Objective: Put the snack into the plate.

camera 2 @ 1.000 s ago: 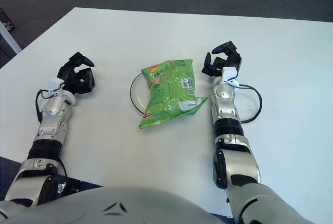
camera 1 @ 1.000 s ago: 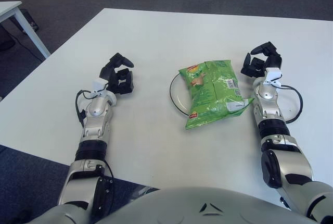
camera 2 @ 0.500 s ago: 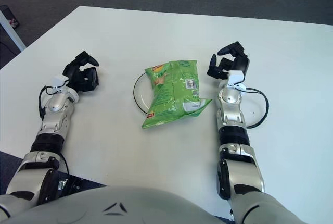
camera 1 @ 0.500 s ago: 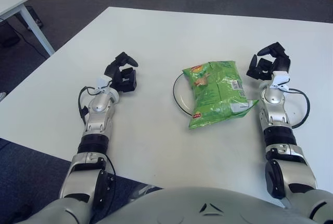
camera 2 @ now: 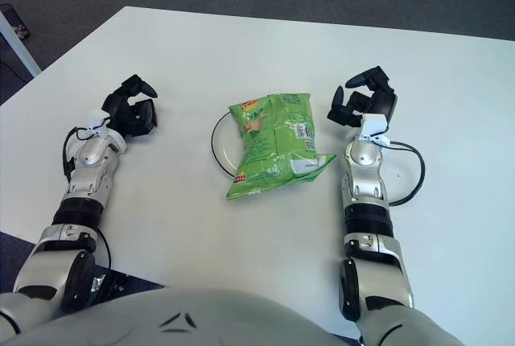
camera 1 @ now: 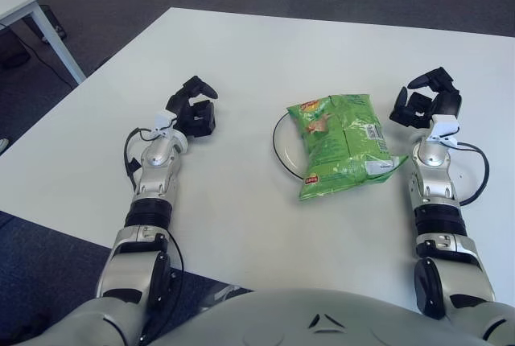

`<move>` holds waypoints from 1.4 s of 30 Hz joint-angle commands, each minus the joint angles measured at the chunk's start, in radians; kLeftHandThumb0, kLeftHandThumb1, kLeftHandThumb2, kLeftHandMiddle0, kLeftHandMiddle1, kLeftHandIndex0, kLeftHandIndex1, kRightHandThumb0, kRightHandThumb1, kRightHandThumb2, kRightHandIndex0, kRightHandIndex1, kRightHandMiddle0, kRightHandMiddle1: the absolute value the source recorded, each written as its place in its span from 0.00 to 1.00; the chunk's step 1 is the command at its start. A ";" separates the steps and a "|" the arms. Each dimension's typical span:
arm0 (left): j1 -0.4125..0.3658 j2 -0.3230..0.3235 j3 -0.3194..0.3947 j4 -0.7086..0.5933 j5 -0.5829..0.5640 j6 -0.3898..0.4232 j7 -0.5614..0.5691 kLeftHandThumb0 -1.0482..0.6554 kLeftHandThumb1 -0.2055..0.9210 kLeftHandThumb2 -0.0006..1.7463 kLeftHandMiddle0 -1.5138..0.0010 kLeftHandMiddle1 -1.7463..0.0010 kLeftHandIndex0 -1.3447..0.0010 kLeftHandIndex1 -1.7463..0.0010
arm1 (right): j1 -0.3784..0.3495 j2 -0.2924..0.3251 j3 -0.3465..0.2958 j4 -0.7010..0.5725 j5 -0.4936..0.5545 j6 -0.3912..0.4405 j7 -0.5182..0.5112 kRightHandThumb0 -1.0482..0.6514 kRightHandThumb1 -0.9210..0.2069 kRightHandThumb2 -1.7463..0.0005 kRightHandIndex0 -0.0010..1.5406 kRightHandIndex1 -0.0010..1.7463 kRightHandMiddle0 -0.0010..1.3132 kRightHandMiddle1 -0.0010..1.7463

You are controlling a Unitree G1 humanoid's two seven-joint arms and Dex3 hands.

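The green snack bag [camera 1: 343, 145] lies on the plate [camera 1: 282, 146], in the middle of the white table [camera 1: 241, 56]. It covers most of the plate, so only the left rim shows as a dark arc. The near end of the bag reaches past the plate and seems to rest on the table, and its right corner points toward the right forearm.

The right hand [camera 1: 426, 103] is just to the right of the bag, at its far corner, and does not touch it. Its fingers are loosely curled and there is nothing between them. The left hand [camera 1: 193, 111] is well apart on the left side of the table, also with curled fingers and holding nothing. A black cable [camera 1: 478, 170] makes a loop beside the right wrist.

In my judgement the task is nearly complete, because the bag is already over the plate. The risks that remain are small but real. The right forearm is very close to the right corner of the bag, so if this arm moves toward the left it can catch the corner and drag the bag off. The bag is light and overhangs the near rim, so a small push could slide it away.
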State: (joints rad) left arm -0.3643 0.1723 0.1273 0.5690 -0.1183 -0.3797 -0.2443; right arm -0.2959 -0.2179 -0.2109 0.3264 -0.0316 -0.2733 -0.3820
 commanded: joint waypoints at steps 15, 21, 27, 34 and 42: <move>0.073 -0.065 -0.028 0.129 0.039 -0.107 0.030 0.37 0.62 0.63 0.33 0.00 0.65 0.00 | 0.221 0.095 -0.007 -0.100 0.028 0.132 0.020 0.32 0.59 0.20 0.87 1.00 0.51 1.00; 0.042 -0.068 -0.038 0.162 0.049 -0.144 0.037 0.37 0.63 0.62 0.34 0.00 0.66 0.00 | 0.234 0.103 -0.006 -0.141 0.028 0.187 0.016 0.32 0.59 0.21 0.87 1.00 0.50 1.00; 0.020 -0.076 -0.041 0.190 0.051 -0.178 0.043 0.37 0.65 0.60 0.34 0.00 0.67 0.00 | 0.242 0.106 -0.008 -0.171 0.029 0.235 0.015 0.32 0.58 0.21 0.87 1.00 0.50 1.00; 0.029 -0.109 -0.053 0.205 0.077 -0.244 0.085 0.37 0.67 0.59 0.32 0.00 0.68 0.00 | 0.252 0.106 -0.011 -0.199 0.029 0.270 0.024 0.32 0.58 0.21 0.87 1.00 0.50 1.00; 0.041 -0.106 -0.066 0.235 0.091 -0.254 0.079 0.38 0.68 0.58 0.31 0.00 0.68 0.00 | 0.254 0.103 -0.011 -0.211 0.025 0.289 0.036 0.32 0.59 0.20 0.87 1.00 0.50 1.00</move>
State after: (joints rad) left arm -0.4541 0.1283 0.0925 0.6907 -0.0381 -0.6352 -0.1566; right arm -0.1589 -0.1920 -0.2282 0.0837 -0.0169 0.0049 -0.3527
